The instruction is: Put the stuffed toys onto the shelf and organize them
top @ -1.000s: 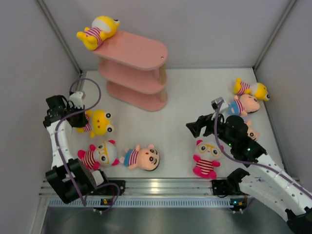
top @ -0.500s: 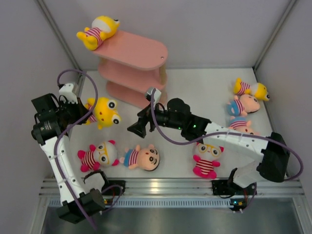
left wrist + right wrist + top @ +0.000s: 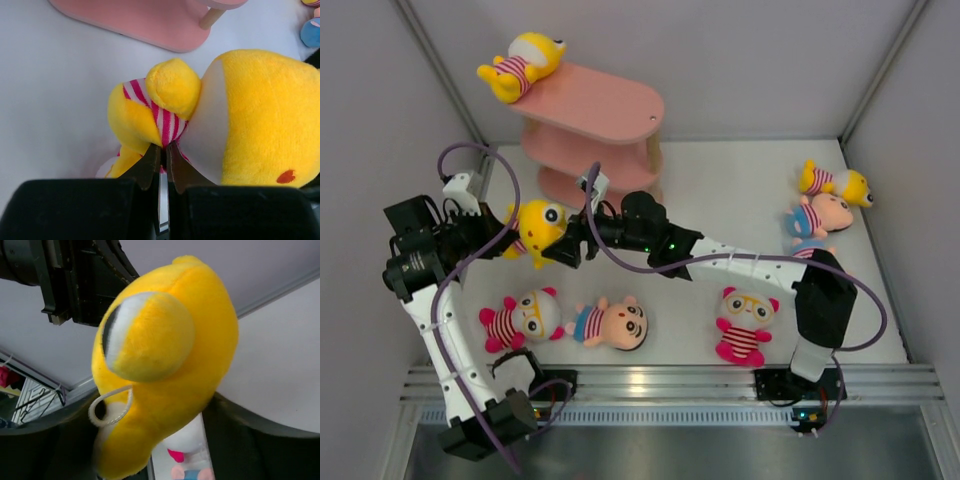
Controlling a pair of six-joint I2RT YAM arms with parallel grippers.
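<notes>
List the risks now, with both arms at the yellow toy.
The left pincer grips the yellow toy only by a thin fold of striped shirt, so it could slip free. The right pincer is open around its round head; closing there may squeeze it out. The right arm reaches past the shelf and might bump it.

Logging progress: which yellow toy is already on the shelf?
The yellow toy on the shelf's top board, left end; another is in the left gripper, the third on the table.
</notes>
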